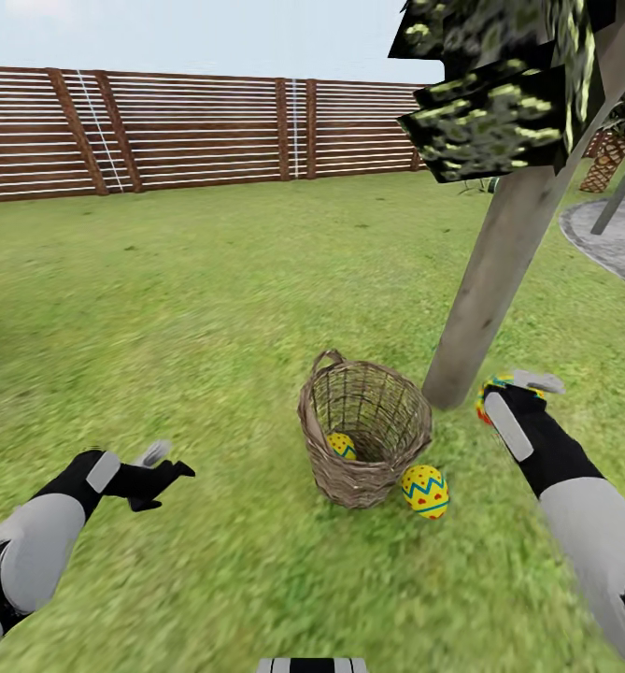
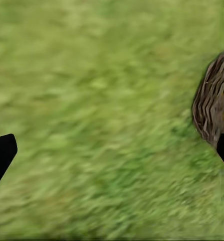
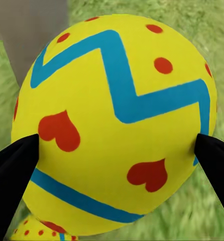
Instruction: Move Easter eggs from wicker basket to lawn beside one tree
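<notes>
Gripping one egg (image 3: 114,125) beside the tree (image 1: 499,262), the right gripper (image 1: 504,393) hovered; another egg (image 1: 425,491) lay against the wicker basket (image 1: 363,430); the left gripper (image 1: 158,472) gaped wide.

Flat bright daylight, blurry lawn (image 1: 163,308)

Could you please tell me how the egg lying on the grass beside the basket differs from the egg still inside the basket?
The yellow zigzag-banded egg on the lawn lies outside the tan woven wicker basket, touching its base, fully in sight. The yellow egg inside the basket sits at the bottom, partly hidden by the wall. The first is already out; the second still needs removing. Both share yellow shells with blue bands.
</notes>
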